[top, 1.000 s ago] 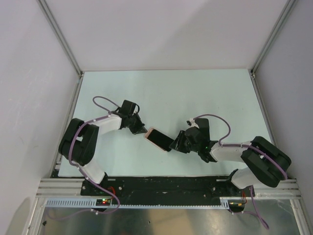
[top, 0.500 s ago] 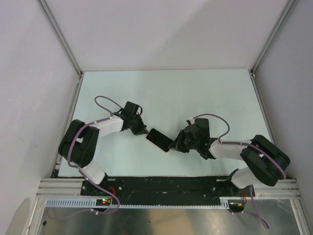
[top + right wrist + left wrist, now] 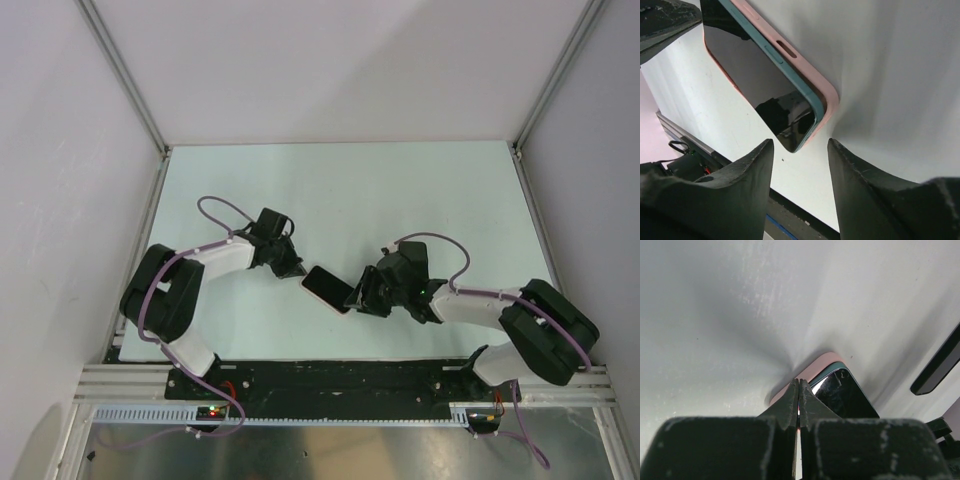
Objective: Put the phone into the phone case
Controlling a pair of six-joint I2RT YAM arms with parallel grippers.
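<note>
Pale table (image 3: 400, 190) is carrying the work: nearest, the right gripper (image 3: 801, 145) is hanging, fingers apart, just beside the near end of the phone (image 3: 755, 75), which is lying in the pink phone case (image 3: 810, 75) between the arms. Its long axis is running diagonally, near-right to far-left. Farther off, the left gripper (image 3: 798, 382), fingers together, is touching the case's far corner. Seating seems under way; pressing the raised edge down looks next.

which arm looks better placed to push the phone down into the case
Likely left: the left gripper is shut to one tip at the corner of the phone and pink case; the right gripper is open, near the other end.
</note>
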